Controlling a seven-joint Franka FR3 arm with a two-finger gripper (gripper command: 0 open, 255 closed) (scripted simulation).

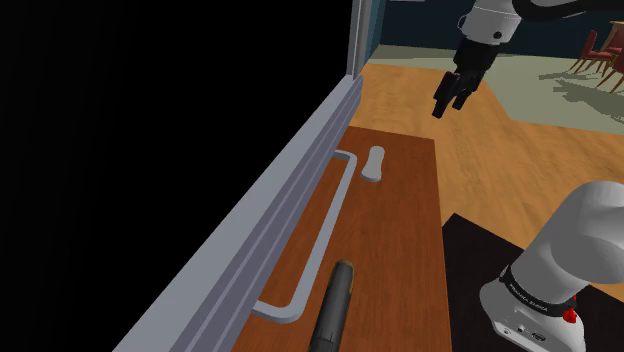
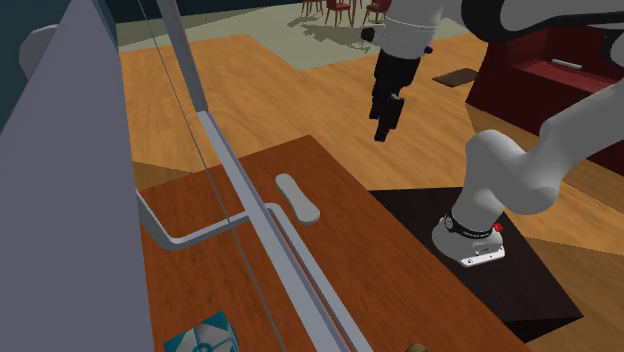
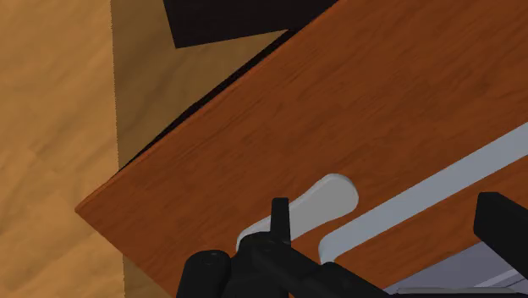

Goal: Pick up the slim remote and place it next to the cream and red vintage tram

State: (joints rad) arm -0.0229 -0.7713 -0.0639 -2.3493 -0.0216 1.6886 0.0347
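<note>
At the wooden table's (image 1: 400, 230) far end, a pale slim remote (image 1: 374, 163) lies flat, just beside the bend of a grey rail (image 1: 330, 215) — nothing touches it. High above that end hangs the gripper (image 1: 448, 102) — jaws apart, holding nothing. A black elongated object (image 1: 335, 305) lies at the shoulder view's lower edge.
</note>
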